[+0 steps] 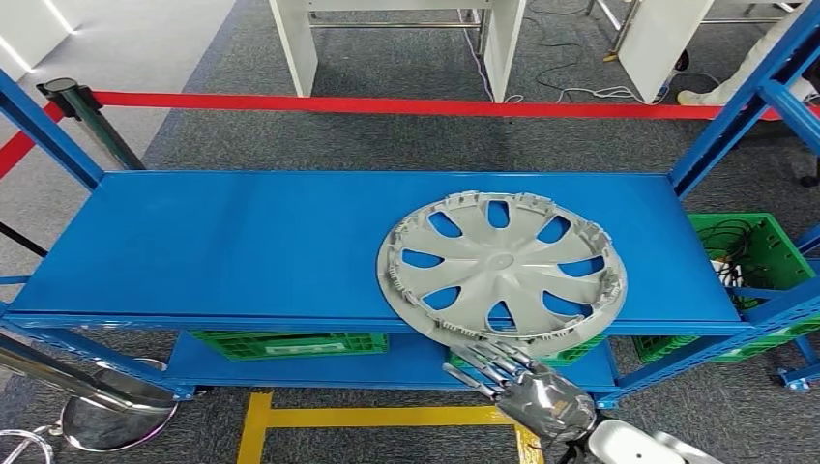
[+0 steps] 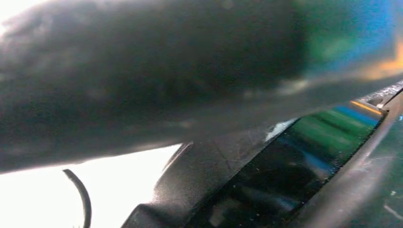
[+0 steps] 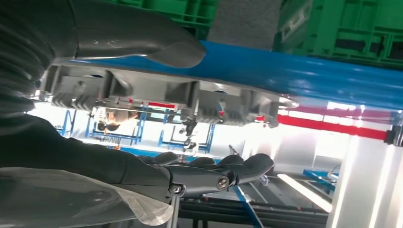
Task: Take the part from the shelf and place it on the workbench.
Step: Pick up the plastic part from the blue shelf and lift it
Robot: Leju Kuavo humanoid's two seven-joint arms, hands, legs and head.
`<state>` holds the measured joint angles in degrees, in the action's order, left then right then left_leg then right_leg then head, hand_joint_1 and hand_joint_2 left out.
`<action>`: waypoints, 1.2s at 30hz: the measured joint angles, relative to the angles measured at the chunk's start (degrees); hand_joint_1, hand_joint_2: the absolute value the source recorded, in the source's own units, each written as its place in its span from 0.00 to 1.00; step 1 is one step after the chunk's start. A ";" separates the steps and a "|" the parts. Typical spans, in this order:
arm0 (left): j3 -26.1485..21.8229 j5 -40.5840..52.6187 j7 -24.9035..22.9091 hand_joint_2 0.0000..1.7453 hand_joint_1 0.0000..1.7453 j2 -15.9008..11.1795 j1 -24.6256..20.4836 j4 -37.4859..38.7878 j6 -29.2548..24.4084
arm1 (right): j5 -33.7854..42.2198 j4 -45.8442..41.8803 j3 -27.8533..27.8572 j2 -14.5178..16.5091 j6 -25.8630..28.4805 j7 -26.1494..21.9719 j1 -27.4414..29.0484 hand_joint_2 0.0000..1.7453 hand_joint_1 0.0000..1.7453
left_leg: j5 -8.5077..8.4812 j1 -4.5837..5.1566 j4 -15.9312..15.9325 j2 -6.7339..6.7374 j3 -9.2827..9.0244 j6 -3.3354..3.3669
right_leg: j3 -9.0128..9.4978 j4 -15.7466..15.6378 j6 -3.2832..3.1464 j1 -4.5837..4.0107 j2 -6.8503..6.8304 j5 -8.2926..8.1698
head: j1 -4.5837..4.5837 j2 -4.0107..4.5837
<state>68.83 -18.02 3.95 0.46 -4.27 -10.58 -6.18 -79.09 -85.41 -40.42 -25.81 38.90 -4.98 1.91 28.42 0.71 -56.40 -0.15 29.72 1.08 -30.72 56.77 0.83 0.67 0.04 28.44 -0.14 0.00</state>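
Just beyond the fingertips (image 1: pixel 483 350) of the right hand (image 1: pixel 532 387), a silver-grey wheel cover (image 1: pixel 501 267) lies flat on the top deck of the blue shelf (image 1: pixel 242 242), its near rim jutting slightly over the shelf's front edge. Seen from the head, the fingers are spread and reach up toward that overhanging rim, at or right beside it; whether they touch cannot be told there. From the right wrist, the thick grey thumb (image 3: pixel 142 45) sits on one side of the cover's clipped rim (image 3: pixel 157 99) and the darker fingers (image 3: pixel 223 171) lie apart from it on the other side, with a clear gap, so nothing is pinched. Past the fingers, under the top deck, green crates (image 1: pixel 290 343) sit on the lower shelf, and another green crate (image 1: pixel 749 251) stands off to the right. Farther beyond, a red barrier tape (image 1: pixel 387 104) runs across the grey carpet. From the left wrist, a large dark blur fills much of the view, so the left hand's fingers cannot be made out.
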 joint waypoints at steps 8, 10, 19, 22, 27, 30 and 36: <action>0.02 0.22 -0.04 0.00 0.00 0.00 -0.05 0.00 0.10 | 0.60 2.20 -0.25 3.20 0.44 -0.82 -0.96 1.00 0.00 | 0.00 0.00 0.00 0.00 0.00 0.00 | 0.00 0.00 0.00 0.00 0.00 0.00 | 0.00 0.00; 0.04 0.39 -0.13 0.00 0.00 0.00 -0.07 0.00 0.10 | 0.70 2.65 -0.29 3.74 0.44 -0.84 -1.14 1.00 0.00 | 0.00 0.00 0.00 0.00 0.01 0.00 | 0.00 0.00 0.00 0.00 0.00 0.00 | 0.00 0.00; 0.28 0.70 -0.20 0.00 0.00 0.04 -0.14 0.00 0.02 | 0.86 6.30 -0.58 6.07 0.24 -0.92 -3.50 1.00 0.00 | 0.00 0.00 0.00 0.00 0.00 0.00 | 0.01 0.00 0.00 0.00 0.00 0.00 | -0.01 0.00; 0.28 0.68 -0.20 0.00 0.00 0.04 -0.14 0.00 0.06 | 0.92 7.32 -0.60 6.41 0.22 -0.73 -4.06 1.00 0.00 | 0.00 0.00 0.00 0.00 0.00 0.00 | 0.01 0.00 0.00 0.00 0.00 0.00 | -0.01 0.00; 0.28 0.68 -0.19 0.00 0.00 0.04 -0.14 0.00 0.13 | 0.93 8.28 -0.60 6.73 0.22 -0.66 -4.51 1.00 0.00 | 0.00 0.00 0.00 0.00 0.00 0.00 | 0.00 0.00 0.00 0.00 0.00 0.00 | 0.00 0.00; 0.28 0.68 -0.20 0.00 0.00 0.04 -0.14 0.00 0.14 | 0.93 8.59 -0.61 6.81 0.22 -0.64 -4.67 1.00 0.00 | 0.00 0.00 0.00 0.00 0.00 0.00 | 0.00 0.00 0.00 0.00 0.00 0.00 | 0.00 0.00; 0.28 0.68 -0.21 0.00 0.00 0.04 -0.14 0.00 0.14 | 0.92 9.06 -0.62 6.96 0.22 -0.52 -4.81 1.00 0.00 | 0.00 0.00 0.00 0.00 0.00 0.00 | 0.00 0.00 0.00 0.00 0.00 0.00 | 0.00 0.00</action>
<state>69.11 -17.33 3.74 0.50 -4.40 -10.58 -6.04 -78.17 -76.35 -41.05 -18.84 39.12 -5.50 -2.89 28.42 0.71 -56.40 -0.15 29.72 1.08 -30.72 56.77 0.84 0.67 0.04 28.44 -0.14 0.00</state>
